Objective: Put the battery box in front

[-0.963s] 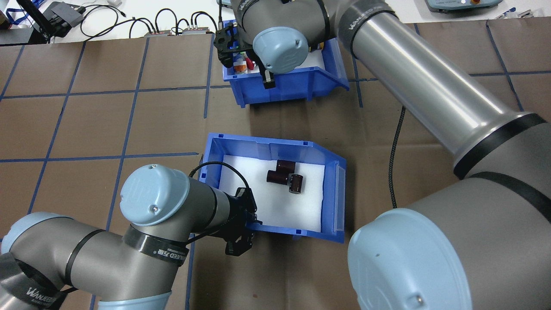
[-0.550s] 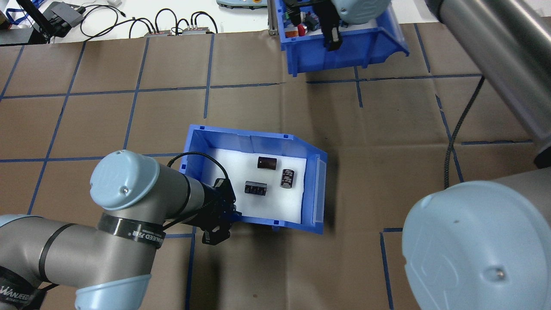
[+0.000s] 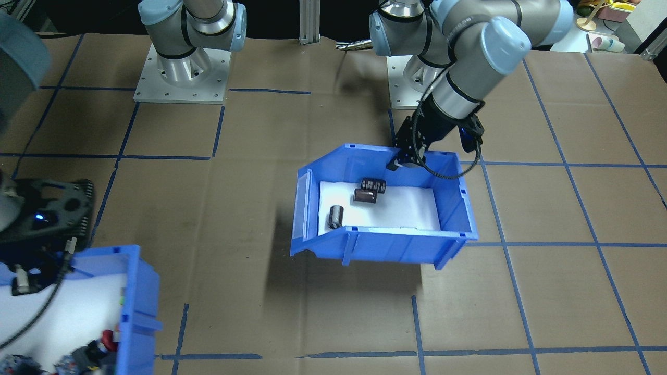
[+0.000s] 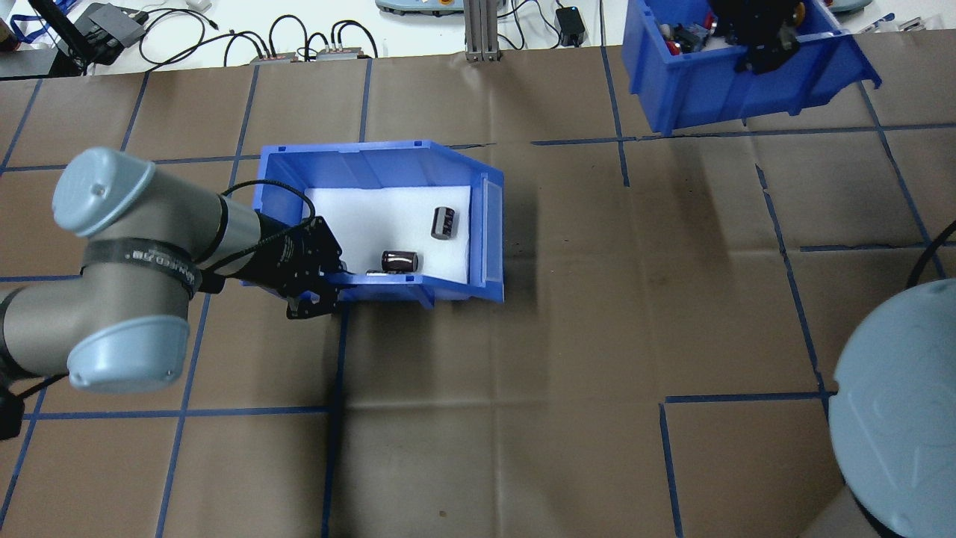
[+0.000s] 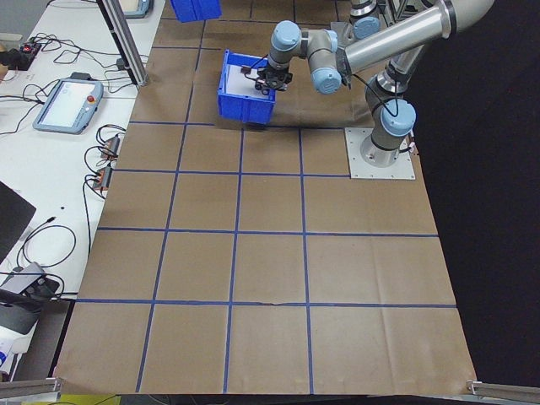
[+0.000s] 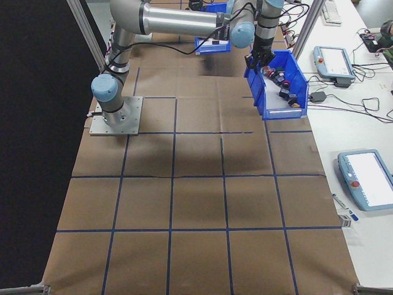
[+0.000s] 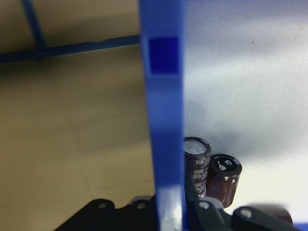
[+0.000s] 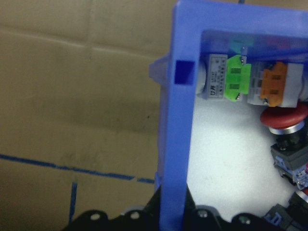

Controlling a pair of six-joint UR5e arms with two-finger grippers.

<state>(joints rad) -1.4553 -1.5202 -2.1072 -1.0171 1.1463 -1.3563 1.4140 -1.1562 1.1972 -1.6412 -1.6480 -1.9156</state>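
1. The left claw (image 4: 317,288) is clamped on the near wall of the battery box (image 4: 373,161), lifted above the table (image 4: 523,373).
2. The right claw (image 4: 762,56) pinches the wall of the second blue bin (image 4: 687,97), at the far right.

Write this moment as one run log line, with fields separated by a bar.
left gripper: shut on battery box wall, box lifted | right gripper: shut on button-parts bin wall | cells: loose on foam

The battery box (image 4: 388,158) is showing smooth, slightly glossy blue plastic around matt white foam (image 4: 358,224); matt brown paper is covering the desk (image 4: 567,314).
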